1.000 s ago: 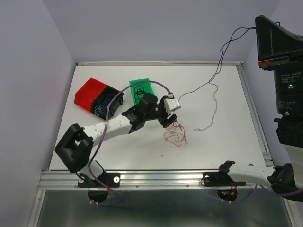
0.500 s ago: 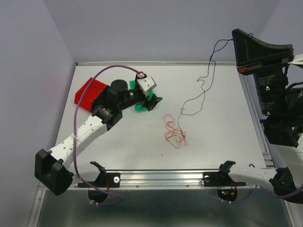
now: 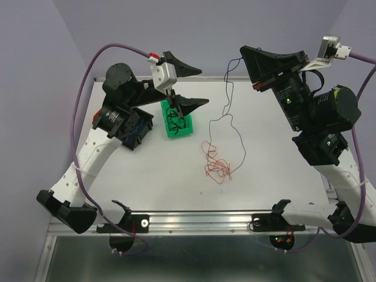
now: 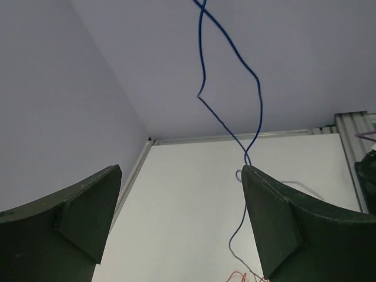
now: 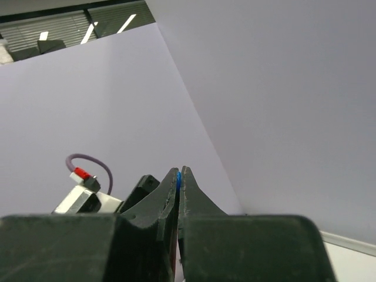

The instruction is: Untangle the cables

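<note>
White table [image 3: 270, 158], pale walls. We note right fingers [image 3: 264, 61] pinching the blue cable [image 3: 228, 88] high, presumably to draw it clear of the red cable [image 3: 214, 164]; left fingers [image 3: 179, 64] spread, empty.

White table [image 3: 276, 176] with a metal near rail [image 3: 200, 222], between plain lavender walls [image 3: 35, 88].

No writing, label or number can be read anywhere.
</note>
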Motion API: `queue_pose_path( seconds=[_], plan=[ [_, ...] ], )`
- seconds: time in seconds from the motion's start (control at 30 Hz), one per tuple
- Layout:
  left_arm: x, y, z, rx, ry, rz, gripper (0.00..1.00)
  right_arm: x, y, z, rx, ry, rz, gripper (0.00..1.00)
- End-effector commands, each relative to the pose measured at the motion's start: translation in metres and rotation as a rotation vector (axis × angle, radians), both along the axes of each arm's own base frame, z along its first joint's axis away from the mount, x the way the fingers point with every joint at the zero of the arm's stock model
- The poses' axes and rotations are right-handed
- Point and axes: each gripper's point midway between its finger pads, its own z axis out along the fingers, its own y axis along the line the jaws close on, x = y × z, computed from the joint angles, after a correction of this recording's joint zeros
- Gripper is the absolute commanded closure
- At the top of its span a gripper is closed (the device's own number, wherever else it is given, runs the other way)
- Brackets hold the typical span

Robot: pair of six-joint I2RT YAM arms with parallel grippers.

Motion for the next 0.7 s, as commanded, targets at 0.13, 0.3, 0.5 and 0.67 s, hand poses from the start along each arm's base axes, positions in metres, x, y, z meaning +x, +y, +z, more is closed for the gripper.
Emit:
queue_pose_path(
  seconds=[0.13,0.3,0.5,0.67],
  plan=[
    [-0.017,-0.034,-0.012,0.043,0.107,-0.251,0.05,-0.023,0.013,0.018,0.017,-0.083,0.128,0.99],
    [-0.012,-0.057,-0.033,0.073,0.176,-0.312,0.05,-0.025,0.02,0.023,0.022,-0.105,0.161,0.99],
    [-0.022,-0.064,-0.058,0.108,0.219,-0.403,0.05,-0.022,0.023,0.023,0.019,-0.109,0.157,0.99],
    [-0.043,-0.057,-0.069,0.117,0.211,-0.493,0.07,-0.028,0.025,0.023,0.001,-0.13,0.181,0.99]
  ],
)
